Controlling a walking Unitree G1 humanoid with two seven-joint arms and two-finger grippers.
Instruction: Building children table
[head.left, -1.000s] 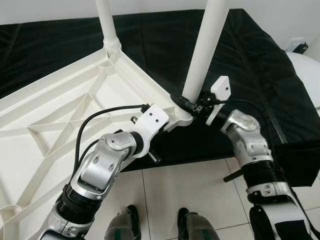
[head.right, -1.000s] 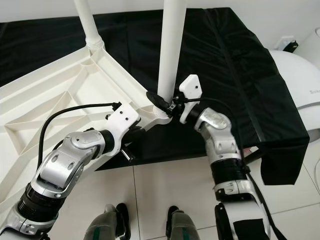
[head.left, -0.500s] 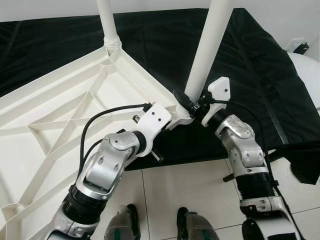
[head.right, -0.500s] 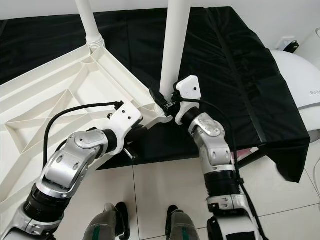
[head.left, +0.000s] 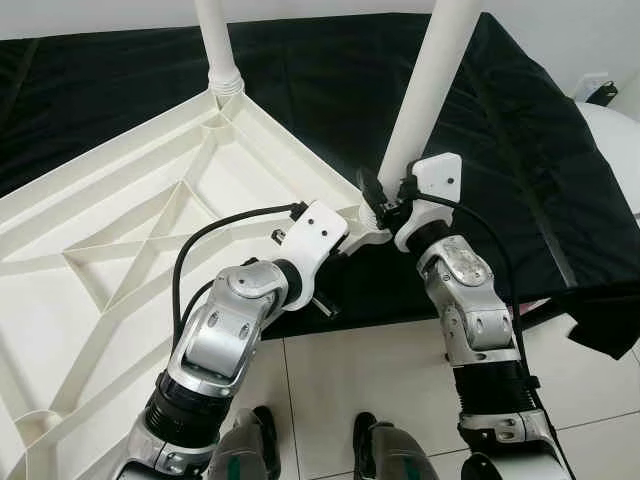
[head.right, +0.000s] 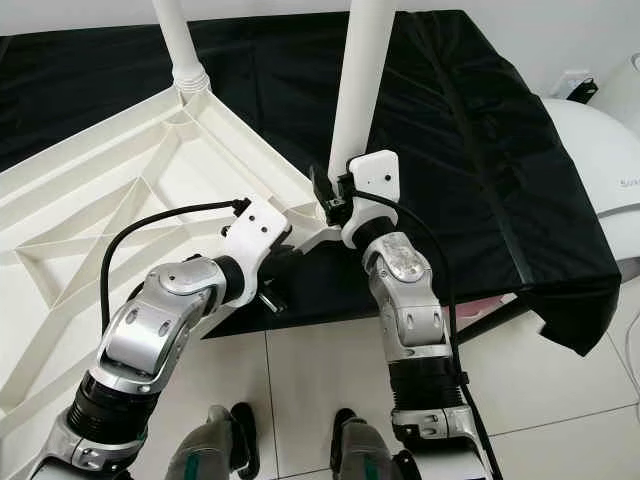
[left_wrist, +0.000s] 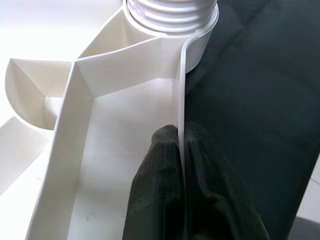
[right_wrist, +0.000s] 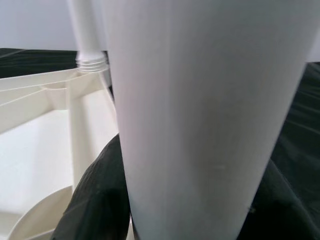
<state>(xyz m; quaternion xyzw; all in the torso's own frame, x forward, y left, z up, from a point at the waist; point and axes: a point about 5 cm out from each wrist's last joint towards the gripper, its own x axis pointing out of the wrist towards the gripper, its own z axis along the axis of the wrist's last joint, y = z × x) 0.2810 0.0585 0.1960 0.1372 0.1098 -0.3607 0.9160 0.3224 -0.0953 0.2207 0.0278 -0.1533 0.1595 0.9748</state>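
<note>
A white children's tabletop (head.left: 120, 230) lies upside down on a black cloth. Two white legs stand up from its corners: the far leg (head.left: 215, 40) and the near leg (head.left: 430, 90). My left gripper (left_wrist: 180, 165) is shut on the tabletop's thin rim (left_wrist: 181, 90), just short of the near corner's threaded socket (left_wrist: 170, 15). My right gripper (head.left: 378, 195) is shut round the bottom of the near leg (right_wrist: 200, 100), with one black finger (right_wrist: 95, 200) on either side. That leg leans slightly to the right.
The black cloth (head.left: 520, 130) hangs over the table's front and right edges. White floor tiles (head.left: 380, 370) and my feet (head.left: 250, 440) lie below. A white rounded object (head.right: 600, 130) stands at the right, with a wall socket (head.left: 600, 92) behind it.
My right wrist has turned round the near leg while still holding it, and the forearm has swung left beneath it. The left gripper keeps its hold on the rim.
</note>
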